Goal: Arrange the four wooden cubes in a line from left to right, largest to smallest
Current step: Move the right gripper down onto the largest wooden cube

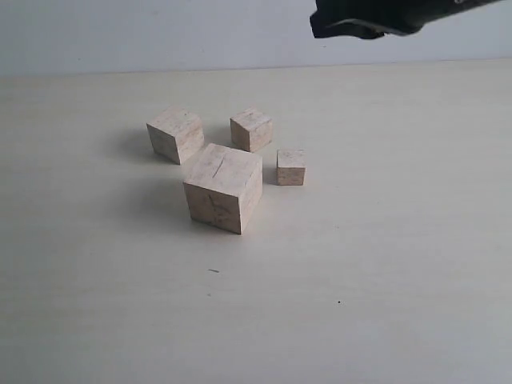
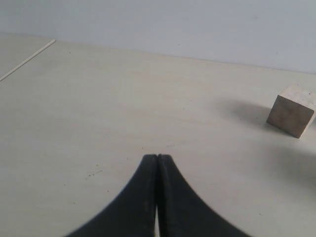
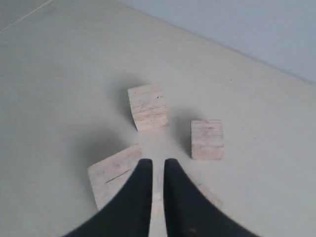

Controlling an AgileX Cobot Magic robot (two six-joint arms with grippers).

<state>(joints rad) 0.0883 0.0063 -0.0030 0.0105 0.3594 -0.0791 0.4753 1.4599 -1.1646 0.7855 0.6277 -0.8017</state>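
Note:
Four wooden cubes stand in a loose cluster on the table. The largest cube [image 1: 223, 188], with a thin dark scratch on top, is nearest the front. The second-largest [image 1: 175, 134] is behind it to the left, the third [image 1: 251, 130] behind to the right, and the smallest [image 1: 291, 167] at the right. My right gripper [image 1: 352, 28] hangs high at the top right, clear of all cubes. In the right wrist view its jaws [image 3: 158, 162] stand slightly apart and empty over the largest cube [image 3: 111, 177]. My left gripper [image 2: 157, 157] is shut and empty, with one cube [image 2: 292, 117] off to its side.
The pale tabletop [image 1: 384, 264] spreads wide around the cluster, bare apart from a few dark specks. A plain light wall [image 1: 160, 32] closes the far edge. Bare table lies in front of the left gripper.

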